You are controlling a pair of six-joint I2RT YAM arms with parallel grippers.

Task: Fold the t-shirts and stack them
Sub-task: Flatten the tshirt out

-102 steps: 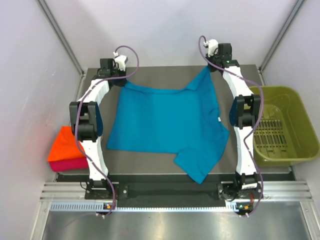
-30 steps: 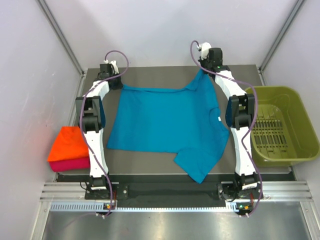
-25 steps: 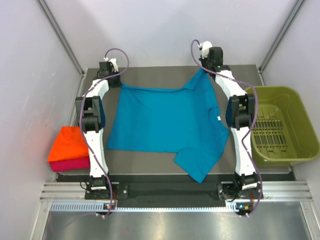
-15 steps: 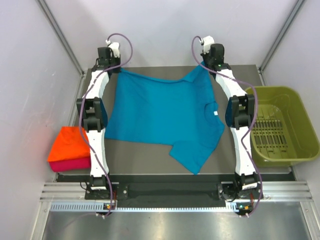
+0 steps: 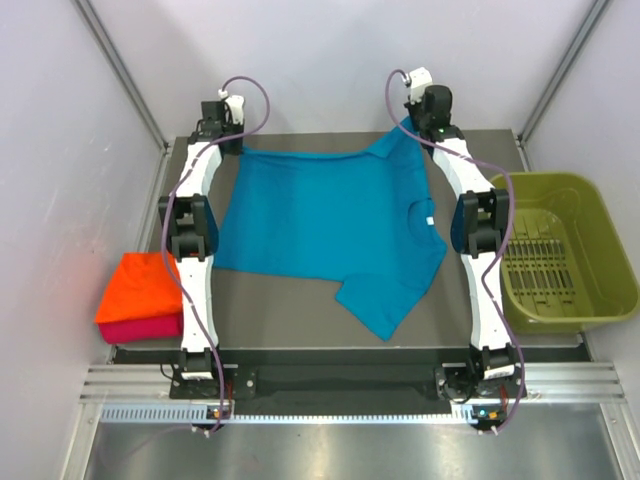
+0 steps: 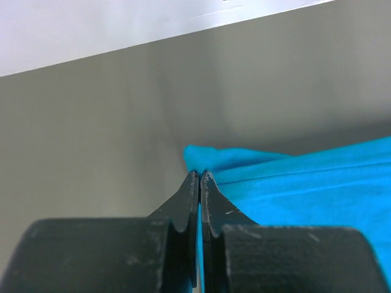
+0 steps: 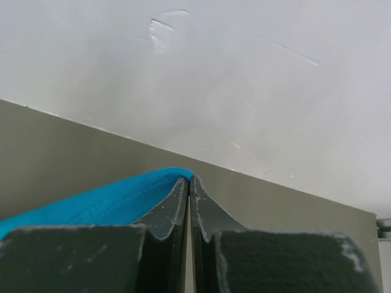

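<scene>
Cloth: we see a soft teal-blue short-sleeved t-shirt (image 5: 330, 235) spread on the matte grey table (image 5: 300, 320) | left pincer (image 6: 199, 177) clamped on its far-left corner | right pincer (image 7: 189, 180) clamped on its stitched far-right edge

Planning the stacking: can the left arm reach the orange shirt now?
Probably not yet: the left end effector is shut on the teal shirt, far back. Nothing covers the orange shirt.

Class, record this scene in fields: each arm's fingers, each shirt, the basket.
left fingers: shut on teal shirt, far left corner
right fingers: shut on its far right corner
teal shirt: unfolded, spread on table
orange shirt: folded, atop magenta shirt, beside table's left edge
basket: olive green, right of table
</scene>
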